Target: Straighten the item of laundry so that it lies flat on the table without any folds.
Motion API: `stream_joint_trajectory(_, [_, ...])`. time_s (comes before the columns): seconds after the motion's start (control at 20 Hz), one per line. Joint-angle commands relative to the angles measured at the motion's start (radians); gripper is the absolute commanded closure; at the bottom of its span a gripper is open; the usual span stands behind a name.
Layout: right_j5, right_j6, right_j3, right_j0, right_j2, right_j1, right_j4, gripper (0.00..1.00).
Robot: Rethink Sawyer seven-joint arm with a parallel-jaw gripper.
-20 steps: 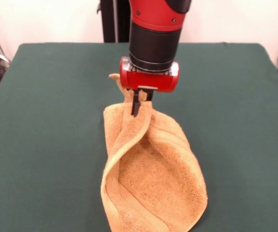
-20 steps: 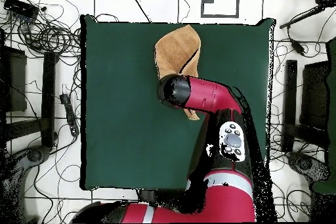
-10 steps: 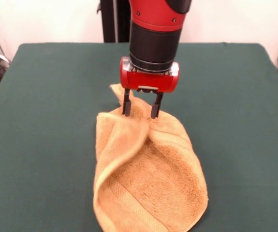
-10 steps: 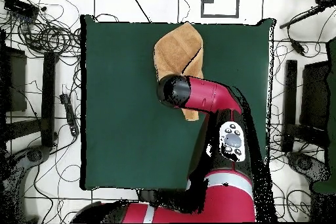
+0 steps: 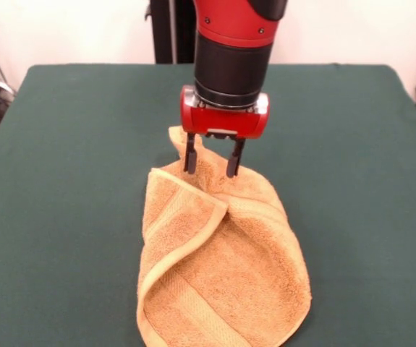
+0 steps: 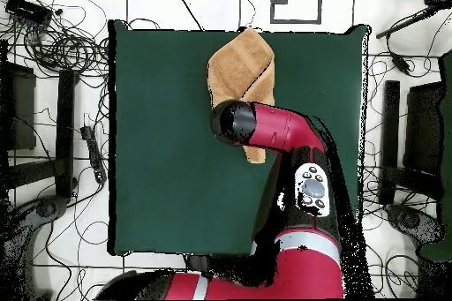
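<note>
One golden-orange towel lies on the green tabletop, toward the camera-side edge in the front view, with its left side folded over the middle. The one gripper hangs just above the towel's far end, fingers spread and empty. The unfolding step looks unfinished; next, the folded flap likely needs gripping at its edge and drawing outward.

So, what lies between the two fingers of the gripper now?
In the front view the open gripper stands over the towel. Only towel shows through the gap between its fingers; nothing is held. The overhead view hides this.
</note>
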Motion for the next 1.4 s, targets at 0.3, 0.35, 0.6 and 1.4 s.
stream_joint_trajectory(0.3, [-0.020,0.111,0.096,-0.016,0.130,0.038,0.006,0.00])
stream_joint_trajectory(0.35, [-0.025,0.108,0.096,-0.019,0.133,0.040,0.004,0.00])
stream_joint_trajectory(0.6, [-0.071,0.097,0.093,-0.038,0.148,0.067,-0.009,0.00])
stream_joint_trajectory(1.4, [-0.166,0.093,0.085,-0.080,0.183,0.119,-0.036,0.00])
